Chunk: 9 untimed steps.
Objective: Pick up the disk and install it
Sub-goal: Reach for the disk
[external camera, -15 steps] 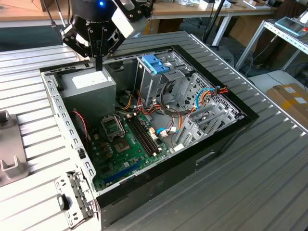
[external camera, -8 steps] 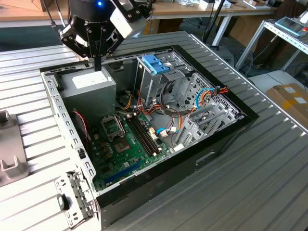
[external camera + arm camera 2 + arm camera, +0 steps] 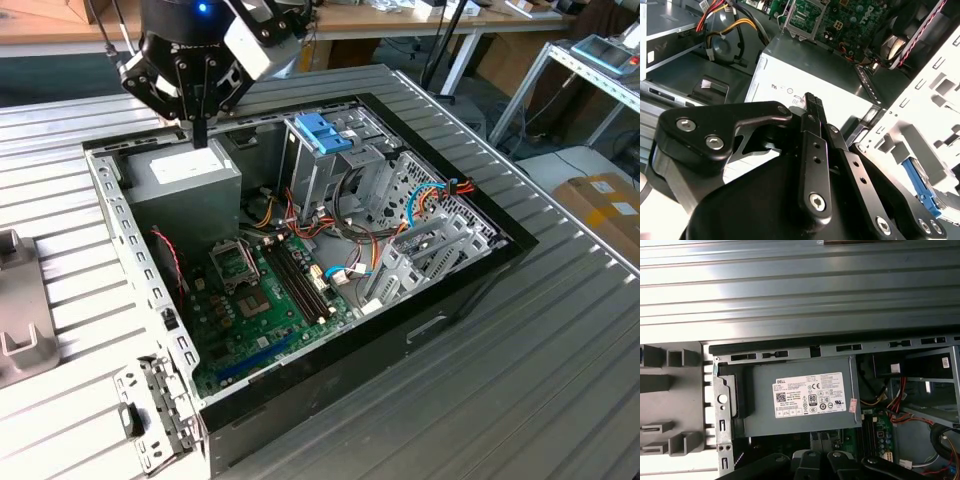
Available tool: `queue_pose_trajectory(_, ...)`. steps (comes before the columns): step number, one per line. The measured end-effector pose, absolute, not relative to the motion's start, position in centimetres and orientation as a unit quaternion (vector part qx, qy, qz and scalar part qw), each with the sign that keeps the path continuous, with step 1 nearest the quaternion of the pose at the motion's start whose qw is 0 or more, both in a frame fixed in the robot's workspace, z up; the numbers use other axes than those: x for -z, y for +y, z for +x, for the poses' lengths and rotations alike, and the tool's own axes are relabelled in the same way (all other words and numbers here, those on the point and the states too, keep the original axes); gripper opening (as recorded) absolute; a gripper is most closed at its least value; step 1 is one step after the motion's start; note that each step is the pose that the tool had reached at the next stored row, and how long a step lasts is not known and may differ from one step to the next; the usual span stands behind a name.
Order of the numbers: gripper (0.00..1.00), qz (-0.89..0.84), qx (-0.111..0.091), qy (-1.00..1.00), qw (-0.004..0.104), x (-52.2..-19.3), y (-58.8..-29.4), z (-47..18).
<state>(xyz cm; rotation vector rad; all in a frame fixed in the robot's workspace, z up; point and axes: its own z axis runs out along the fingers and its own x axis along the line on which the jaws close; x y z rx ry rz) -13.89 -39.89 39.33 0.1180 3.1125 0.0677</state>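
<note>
A: Fingers [image 3: 200, 131] first: how do they stand?

B: Pressed together, tip to tip, with nothing between them. They point down over the labelled top of the grey power supply [image 3: 185, 178], in the back corner of the open computer case [image 3: 470, 265] as the exterior view has it. Whether they touch the metal I cannot tell.

A: And the disk?

B: Where it lies I cannot tell. The blue piece atop the drive cage [image 3: 312, 170] is the latch [image 3: 322, 132], near the fingers but apart from them, toward the exterior view's right.

A: What else lies about?

B: The motherboard [image 3: 262, 300] lies flat on the case floor, and red, orange and blue cables [image 3: 425, 200] run between it and the cage. The case rests on a ribbed metal bench [image 3: 520, 400]. A grey slotted holder [image 3: 20, 320] sits on the bench beside the case, at the exterior view's left.
</note>
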Motion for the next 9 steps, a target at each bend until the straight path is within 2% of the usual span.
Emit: queue_pose_trajectory(9, 0.1, 0.038, -0.022, 0.999, 0.013, -39.33, -39.89, -14.17)
